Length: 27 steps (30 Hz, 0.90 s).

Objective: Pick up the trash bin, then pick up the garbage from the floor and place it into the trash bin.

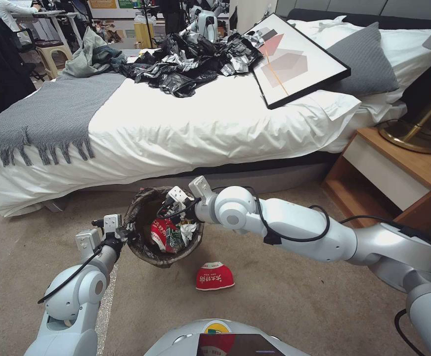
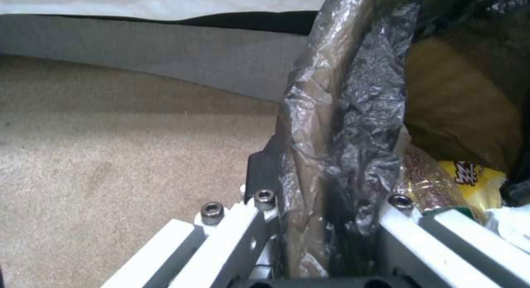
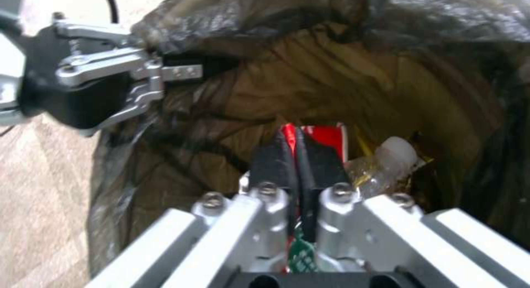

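Note:
The trash bin (image 1: 149, 249), lined with a dark crinkled bag, is tilted with its mouth toward me above the carpet in front of the bed. My left gripper (image 1: 122, 232) is shut on the bin's near-left rim; the liner-wrapped rim (image 2: 337, 147) sits clamped between the fingers of the left gripper (image 2: 326, 201). My right gripper (image 1: 170, 210) reaches into the bin's mouth, shut on a red-and-white snack bag (image 1: 162, 235). Its black pads (image 3: 273, 159) pinch the red bag (image 3: 326, 139) edge-on. A clear bottle (image 3: 386, 159) and a yellow wrapper (image 2: 475, 180) lie inside. Another red-and-white snack bag (image 1: 214, 277) lies on the floor.
The bed (image 1: 200, 128) stands just behind the bin, with a grey throw (image 1: 52, 118), black plastic bags (image 1: 191, 59) and a framed picture (image 1: 294, 59) on it. A wooden nightstand (image 1: 398, 173) with a lamp base is at the right. Open carpet (image 1: 284, 306) stretches around the floor bag.

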Tool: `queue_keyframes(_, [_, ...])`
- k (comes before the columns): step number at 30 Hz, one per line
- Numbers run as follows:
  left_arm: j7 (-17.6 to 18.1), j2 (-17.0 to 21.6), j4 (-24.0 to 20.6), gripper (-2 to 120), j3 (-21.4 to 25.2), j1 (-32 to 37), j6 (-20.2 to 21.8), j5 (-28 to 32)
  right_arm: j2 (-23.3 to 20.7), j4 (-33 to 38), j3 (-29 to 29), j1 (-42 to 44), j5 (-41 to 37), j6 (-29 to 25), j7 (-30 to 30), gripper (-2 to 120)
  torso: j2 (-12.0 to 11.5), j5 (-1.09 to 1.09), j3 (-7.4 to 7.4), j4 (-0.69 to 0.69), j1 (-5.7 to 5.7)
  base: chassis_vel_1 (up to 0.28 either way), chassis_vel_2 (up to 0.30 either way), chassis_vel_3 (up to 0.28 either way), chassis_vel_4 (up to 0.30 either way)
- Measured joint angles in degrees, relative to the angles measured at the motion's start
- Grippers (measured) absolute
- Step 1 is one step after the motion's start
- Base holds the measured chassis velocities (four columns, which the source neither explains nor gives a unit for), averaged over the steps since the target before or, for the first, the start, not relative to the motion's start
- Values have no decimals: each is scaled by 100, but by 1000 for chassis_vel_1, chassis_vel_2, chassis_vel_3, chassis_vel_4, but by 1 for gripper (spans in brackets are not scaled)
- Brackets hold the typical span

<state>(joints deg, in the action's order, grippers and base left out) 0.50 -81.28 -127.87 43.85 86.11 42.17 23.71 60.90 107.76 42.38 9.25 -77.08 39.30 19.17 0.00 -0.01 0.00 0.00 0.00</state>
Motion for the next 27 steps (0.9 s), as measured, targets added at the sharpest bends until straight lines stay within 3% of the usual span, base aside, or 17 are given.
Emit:
queue_keyframes(4, [0, -20, 9, 0, 0, -2, 0, -6, 11, -50, -61, 43, -1, -32, -30, 14, 0, 0, 0, 0, 0, 0, 0, 0, 0])
queue_keyframes(11, [-23, -97, 33, 0, -8, -12, -2, -59, 48, -133, -384, 152, -85, -451, -430, 46, 0, 1, 0, -1, 0, 0, 0, 0, 0])
queue_keyframes(15, [-27, -99, 37, 0, -2, -24, -3, -59, 86, -133, -436, 179, -149, -582, -493, 56, 0, 1, 0, -1, 0, 0, 0, 0, 0])
queue_keyframes(21, [-52, -81, 93, 0, 44, -37, -3, -41, 113, -51, -602, 206, -352, -844, -617, 83, 0, 1, 0, 0, 0, 0, 0, 0, 0])
queue_keyframes(22, [-52, -81, 93, 0, 44, -37, -3, -41, 113, -51, -602, 206, -352, -844, -617, 83, 0, 1, 0, 0, 0, 0, 0, 0, 0])
queue_keyframes(25, [-42, -62, 90, 0, 54, -43, -4, 18, 111, 101, -979, 237, -491, -1024, -596, 96, 0, 1, 0, 1, 0, 0, 0, 0, 0])
queue_keyframes(27, [-27, -59, 75, 0, 59, -43, -4, 63, 85, 202, -1284, 286, -567, -1066, -510, 99, 0, 1, 0, 1, 0, 0, 0, 0, 0])
